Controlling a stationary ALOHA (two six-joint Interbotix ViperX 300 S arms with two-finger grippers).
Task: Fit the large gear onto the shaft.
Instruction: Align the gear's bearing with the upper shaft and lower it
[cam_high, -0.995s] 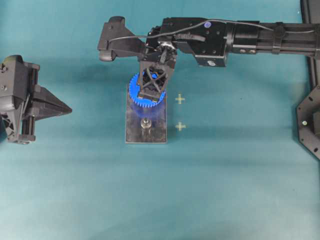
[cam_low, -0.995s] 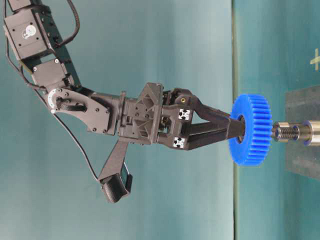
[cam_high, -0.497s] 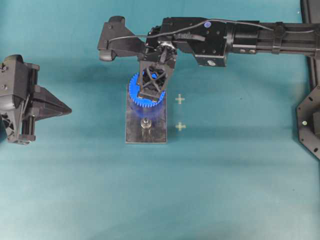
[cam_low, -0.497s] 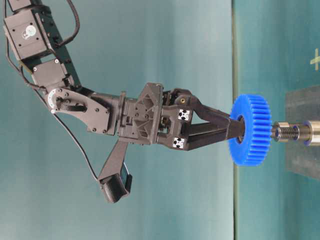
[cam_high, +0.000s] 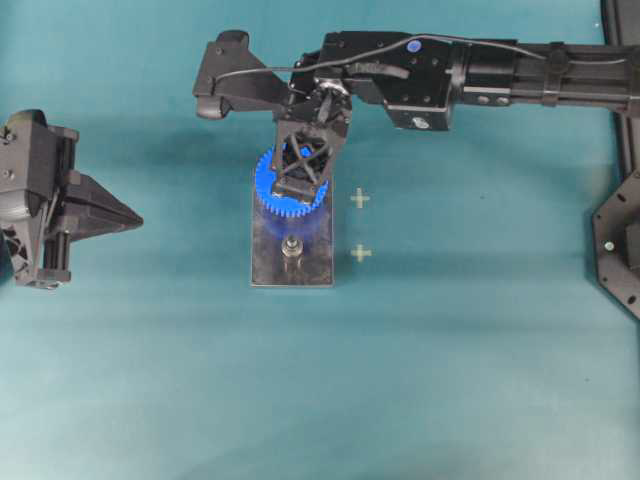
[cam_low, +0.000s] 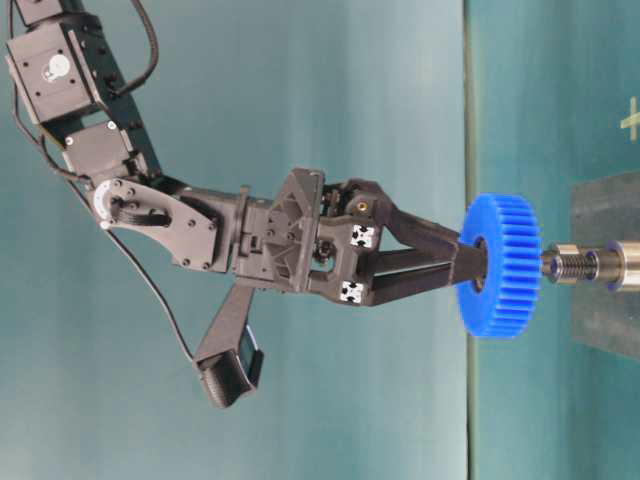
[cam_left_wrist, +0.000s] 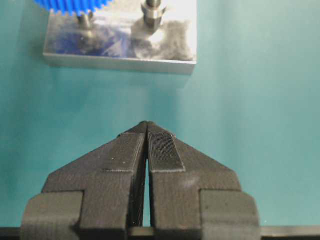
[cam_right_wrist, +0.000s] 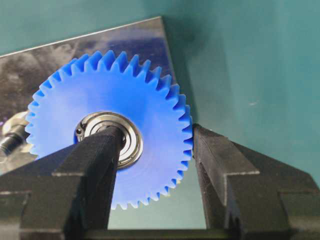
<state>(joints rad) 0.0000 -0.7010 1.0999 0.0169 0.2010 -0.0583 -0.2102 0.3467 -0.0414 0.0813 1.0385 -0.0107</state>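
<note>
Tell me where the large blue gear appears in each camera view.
Overhead: large blue gear upper centre, under the right gripper.
Table-level: right of centre, edge-on.
Left wrist: top left edge.
Right wrist: centre.
Shared landmark: grey plate.

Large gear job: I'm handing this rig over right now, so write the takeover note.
Right gripper: shut on the large gear, one finger in the bore, one on the toothed rim.
Left gripper: shut, empty, parked away from the plate.
Gear hangs over the far shaft, apparently not yet seated. The near shaft is bare.
Still to do: lower gear onto shaft, release.
</note>
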